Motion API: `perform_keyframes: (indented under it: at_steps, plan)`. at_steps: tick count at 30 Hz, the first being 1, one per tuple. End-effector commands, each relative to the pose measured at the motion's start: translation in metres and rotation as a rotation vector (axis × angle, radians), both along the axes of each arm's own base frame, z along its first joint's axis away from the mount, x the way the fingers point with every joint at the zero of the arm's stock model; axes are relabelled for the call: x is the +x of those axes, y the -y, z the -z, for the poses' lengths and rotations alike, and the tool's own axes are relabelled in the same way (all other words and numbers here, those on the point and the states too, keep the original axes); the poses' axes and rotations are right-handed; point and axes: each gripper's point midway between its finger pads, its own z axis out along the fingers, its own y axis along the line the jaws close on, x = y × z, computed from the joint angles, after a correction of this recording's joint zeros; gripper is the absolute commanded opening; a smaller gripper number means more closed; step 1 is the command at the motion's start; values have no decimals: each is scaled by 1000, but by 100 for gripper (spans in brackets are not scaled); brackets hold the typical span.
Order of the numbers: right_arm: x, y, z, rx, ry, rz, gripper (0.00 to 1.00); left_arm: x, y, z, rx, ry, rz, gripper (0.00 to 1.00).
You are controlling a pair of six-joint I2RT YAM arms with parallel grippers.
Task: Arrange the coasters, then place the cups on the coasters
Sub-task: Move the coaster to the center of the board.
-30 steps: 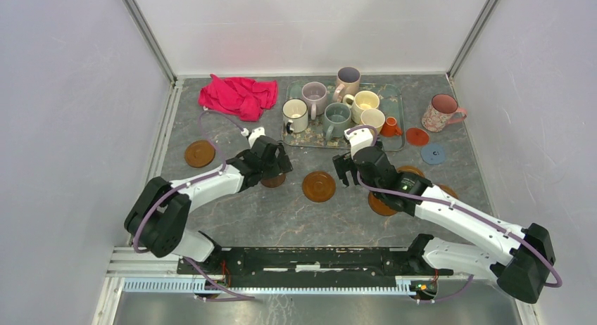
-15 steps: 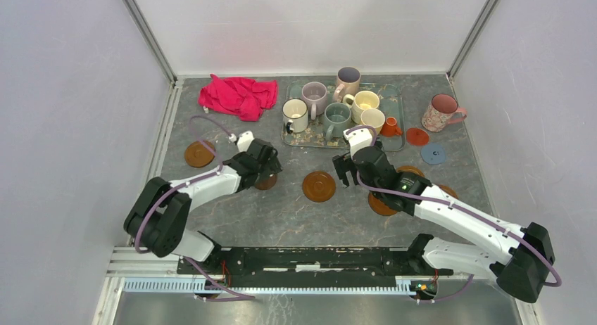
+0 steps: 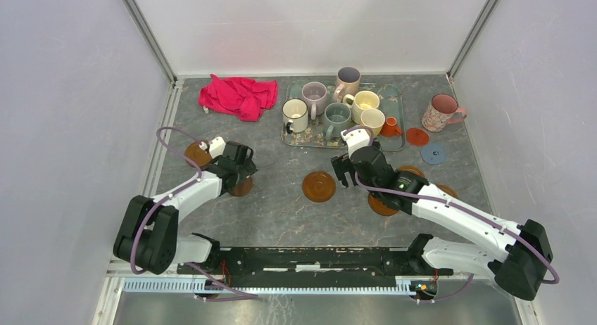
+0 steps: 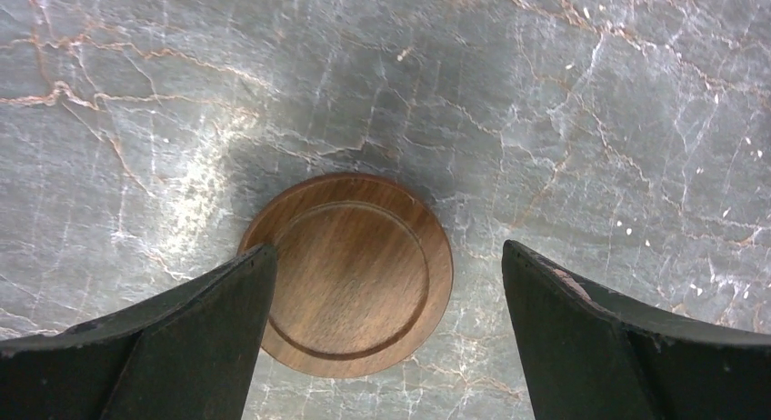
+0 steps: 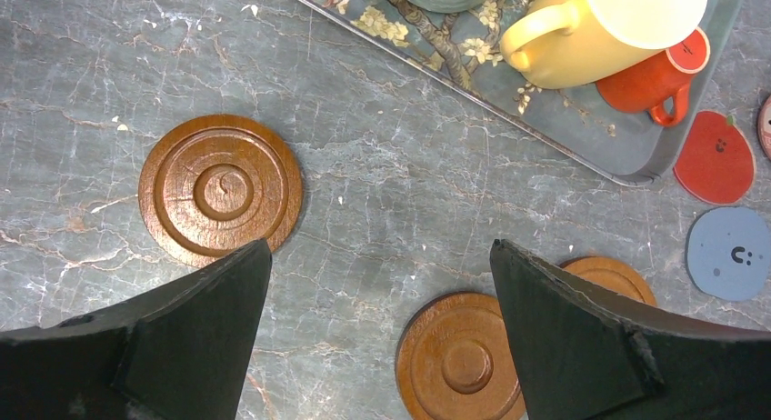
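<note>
My left gripper [image 3: 236, 171] [image 4: 389, 247] is open and low over the table. A dark brown wooden coaster [image 4: 350, 275] [image 3: 242, 188] lies flat between its fingers, against the left one. My right gripper [image 3: 345, 171] [image 5: 380, 243] hangs open over bare table, with an amber coaster [image 5: 221, 191] [image 3: 319, 186] to its left and three more [image 5: 464, 356] [image 5: 614, 275] to its right. The red coaster [image 3: 417, 136] and the blue one [image 3: 433, 153] lie at the right. Several cups, including a yellow mug [image 5: 600, 29] and a tiny orange cup [image 3: 391, 126], stand on the tray; the floral mug [image 3: 442, 112] stands on the table.
The teal blossom tray [image 3: 398, 96] sits at the back centre. A red cloth [image 3: 238, 95] is bunched at the back left. Another amber coaster [image 3: 197, 155] lies at the left, beside my left wrist. Walls close in the table on three sides.
My left arm has swung to the left, and the dark brown coaster has slid left along the table with it. The right arm has barely moved.
</note>
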Motion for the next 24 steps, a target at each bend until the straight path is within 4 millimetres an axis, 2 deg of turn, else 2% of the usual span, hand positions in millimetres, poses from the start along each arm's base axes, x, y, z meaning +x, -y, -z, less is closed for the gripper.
perform_keyframes:
  at_steps: [1,9,24]
  plan:
    - [4,-8,-14,35,29,-14,98,1,-15,2,12,0,-21,100]
    - [3,-5,-18,24,37,-17,98,20,-24,1,-12,18,-40,100]
    - [-1,3,-20,22,45,-8,98,41,-8,3,-58,25,30,100]
